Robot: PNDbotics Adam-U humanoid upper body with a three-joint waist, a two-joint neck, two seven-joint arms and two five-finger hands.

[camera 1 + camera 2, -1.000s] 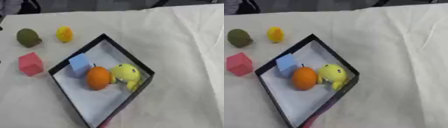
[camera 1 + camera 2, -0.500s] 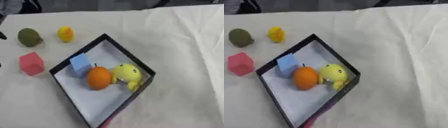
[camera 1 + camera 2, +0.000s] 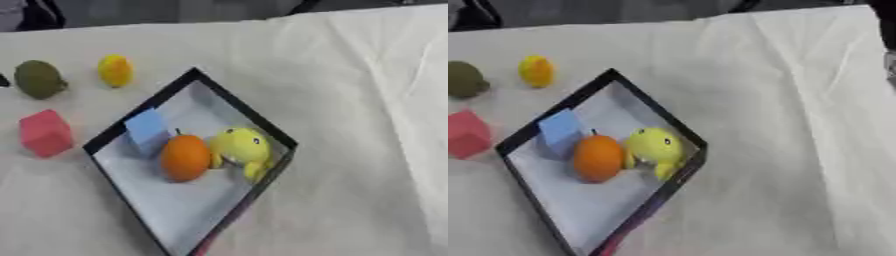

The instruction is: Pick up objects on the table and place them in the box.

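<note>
From my feed a fingertip of my left hand shows at the left edge. Black-walled white-floored box (image 3: pixel 262 131) holds an orange ball (image 3: pixel 185 157), yellow toy (image 3: pixel 240 149) and blue cube (image 3: pixel 147 131). Outside on its left: pink cube (image 3: pixel 45 133), olive-green ball (image 3: pixel 38 79), small yellow ball (image 3: pixel 115 70).

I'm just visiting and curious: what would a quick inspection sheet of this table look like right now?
Surface: table under a wrinkled cream cloth.
Job's things: black-rimmed box holding a blue cube, an orange and a yellow toy; outside it, to its left, a pink cube, a green fruit and a small yellow fruit.
Clutter: nothing seen.
Hands: left fingertip just in view at the left edge.
Cables: nothing seen.
Surroundings: dark shapes along the far edge, unclear.
</note>
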